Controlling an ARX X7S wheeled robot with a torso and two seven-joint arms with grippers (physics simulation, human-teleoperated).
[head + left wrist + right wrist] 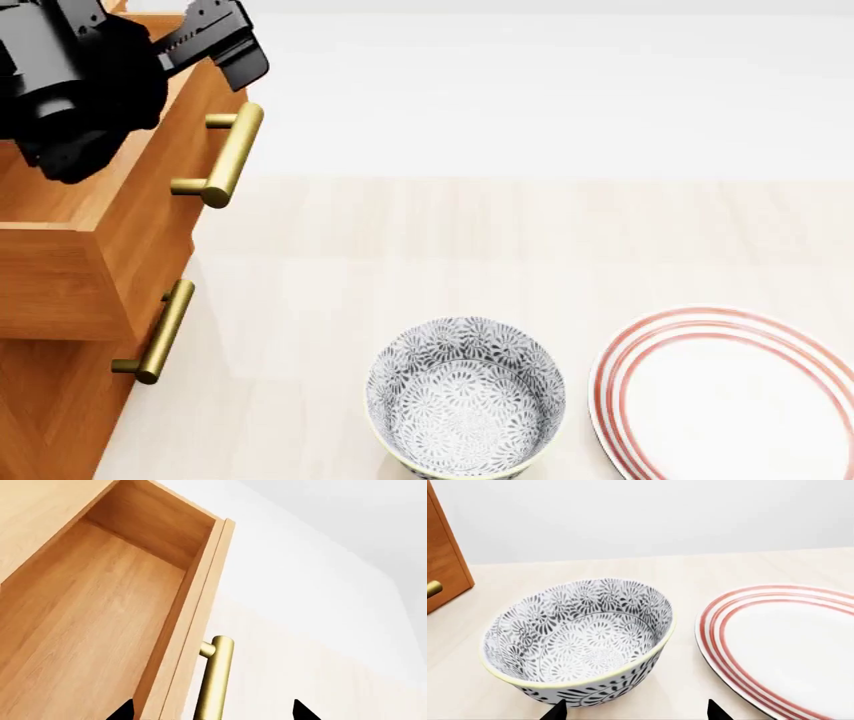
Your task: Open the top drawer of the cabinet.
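The top drawer [80, 215] is sitting pulled out from the cabinet [54, 420], up at ten o'clock in the head view, its front standing clear ahead of the drawer below — but the opening looks only partly done. From the left wrist, the pale wood inside of the drawer is showing wide and bare, nothing in it as far as I can see.

The left gripper [212, 711] is hovering right at the handle [215, 680], its two dark fingertips [122, 711] spread apart — one over the drawer interior, one out past the brass bar. The fingers are not clamped on the handle; whether they are touching it I cannot tell.

Down at six o'clock in the head view, a patterned bowl [465, 402] is standing on the table [534, 230], with a red-ringed plate [741, 400] just beside it at four o'clock. The right gripper [635, 711] is hanging short of the bowl's near rim, fingertips apart, holding nothing.

What is left, I judge, is a good deal of travel, pulling the drawer much further out, and backing the left arm away.
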